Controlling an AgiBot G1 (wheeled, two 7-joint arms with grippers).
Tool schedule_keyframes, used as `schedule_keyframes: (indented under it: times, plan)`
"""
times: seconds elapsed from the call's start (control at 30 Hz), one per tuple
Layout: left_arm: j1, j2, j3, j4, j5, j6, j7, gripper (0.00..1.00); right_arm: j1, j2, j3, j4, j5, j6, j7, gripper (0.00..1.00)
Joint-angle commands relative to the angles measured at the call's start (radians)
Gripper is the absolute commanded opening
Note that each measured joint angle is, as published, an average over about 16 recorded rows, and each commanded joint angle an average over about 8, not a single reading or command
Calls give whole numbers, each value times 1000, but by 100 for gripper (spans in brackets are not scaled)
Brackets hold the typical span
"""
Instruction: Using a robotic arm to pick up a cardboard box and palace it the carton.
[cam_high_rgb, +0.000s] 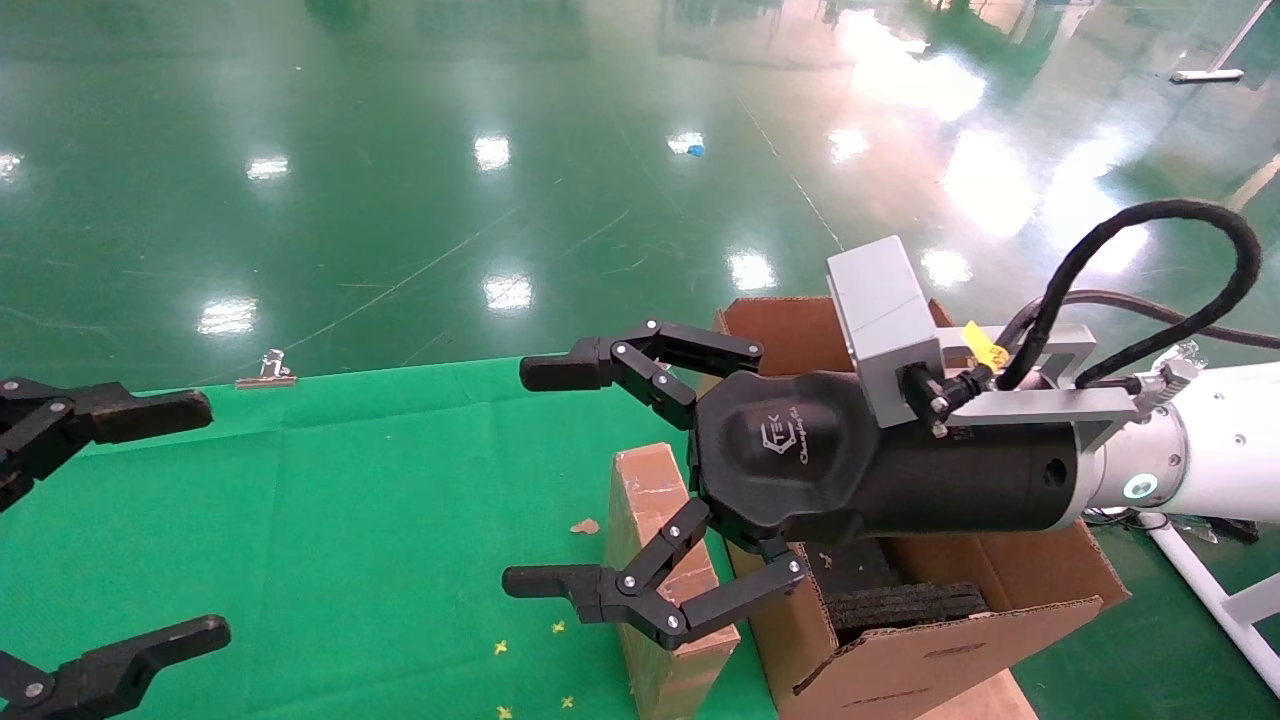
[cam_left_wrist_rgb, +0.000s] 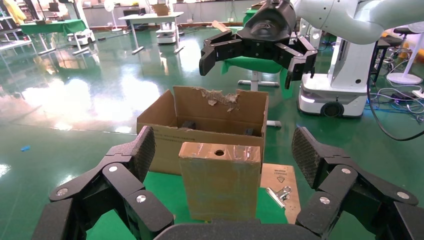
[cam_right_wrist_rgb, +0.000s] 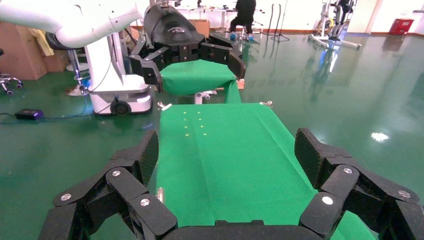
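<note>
Across the near part of the head view lies the flat green cloth-covered table (cam_high_rgb: 350, 500), with glossy green floor (cam_high_rgb: 400, 150) beyond it; at the table's right edge stands the large brown corrugated carton (cam_high_rgb: 1010, 575) with raised, torn flaps and black foam padding (cam_high_rgb: 905, 605) inside; the left wrist view shows this carton (cam_left_wrist_rgb: 165, 150) on the table's bare wooden end just past the cloth's edge. Next in size is the white tubular robotic arm (cam_high_rgb: 1215, 440), the robot's right arm, reaching in from the right above the carton, with a grey camera block (cam_high_rgb: 880, 305) and a looping black cable (cam_high_rgb: 1150, 250) on its wrist; its black multi-link right gripper (cam_high_rgb: 545, 475) hangs spread wide and holds nothing, its 2 fingers (cam_high_rgb: 560, 372) well apart, over the table just beside the carton; the same gripper (cam_left_wrist_rgb: 257, 62) appears high above the carton in the left wrist view. At the left edge of the table the bare black left gripper (cam_high_rgb: 150, 520) hovers, likewise splayed and empty. Smaller, the slim rectangular closed brown cardboard box (cam_high_rgb: 655, 580) with scuffed pale patches stands upright on the table, just beside the carton's left wall and below the right gripper; the left wrist view shows a small round hole in its top (cam_left_wrist_rgb: 220, 185). Smallest, a silver binder clip (cam_high_rgb: 268, 372) grips the cloth's far edge.
</note>
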Motion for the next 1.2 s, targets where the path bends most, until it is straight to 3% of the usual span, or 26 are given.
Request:
schedule_keyframes:
  times: [0.03, 0.47, 0.7, 0.97, 1.2]
  plan:
    - [0, 0, 0, 0, 0, 0, 0, 100, 0, 0, 0, 0, 0, 0, 0, 100]
    - [0, 0, 0, 0, 0, 0, 0, 100, 1, 0, -4, 2, -8, 0, 2, 100]
    - [-1, 0, 1, 1, 0, 0, 1, 100, 49, -12, -76, 28, -133, -3, 64, 100]
    - [-1, 0, 1, 1, -1, 0, 1, 100, 235, -84, -261, 49, -418, -62, 218, 100]
    - [-1, 0, 2, 1, -1, 0, 1, 100, 487, -142, -470, 52, -581, -95, 280, 100]
